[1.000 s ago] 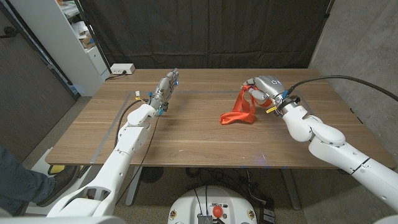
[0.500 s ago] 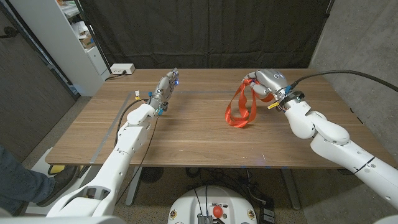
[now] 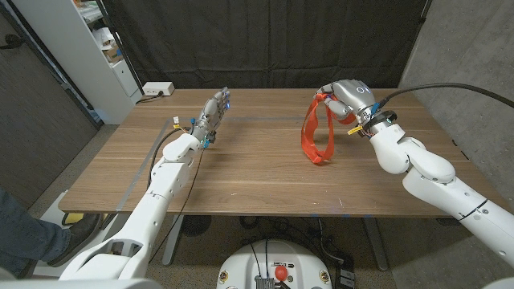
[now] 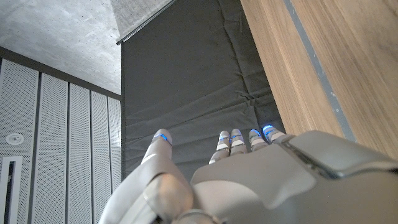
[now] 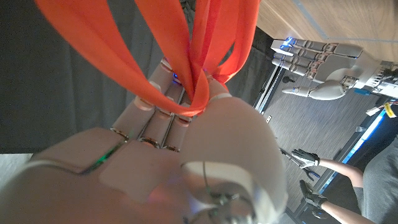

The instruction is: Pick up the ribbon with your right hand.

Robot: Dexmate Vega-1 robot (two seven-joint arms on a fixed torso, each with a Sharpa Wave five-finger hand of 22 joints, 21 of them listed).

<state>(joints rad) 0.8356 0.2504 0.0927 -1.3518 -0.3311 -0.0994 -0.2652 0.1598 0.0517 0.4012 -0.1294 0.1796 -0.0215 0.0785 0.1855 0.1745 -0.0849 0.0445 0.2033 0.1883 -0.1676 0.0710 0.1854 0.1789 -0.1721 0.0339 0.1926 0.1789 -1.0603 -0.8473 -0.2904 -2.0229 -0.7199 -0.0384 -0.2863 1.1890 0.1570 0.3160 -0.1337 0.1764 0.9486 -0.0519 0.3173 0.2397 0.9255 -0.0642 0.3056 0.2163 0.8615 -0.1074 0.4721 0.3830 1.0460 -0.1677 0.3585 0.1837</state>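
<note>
Ribbon (image 3: 316,133) dangles orange from the raised right hand (image 3: 347,99), fingers closed round it, above the worktop (image 3: 257,172); left hand (image 3: 213,112) holds nothing, fingers straight.

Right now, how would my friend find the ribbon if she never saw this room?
Start at the big wooden table and look to the robot's right side. The right hand grips an orange ribbon that hangs down in loops. Nothing else there is bright orange and floppy.

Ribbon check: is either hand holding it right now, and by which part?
The right hand holds the orange ribbon by the top of its loop, the rest hanging down toward the table. The left hand holds nothing, fingers extended.
</note>
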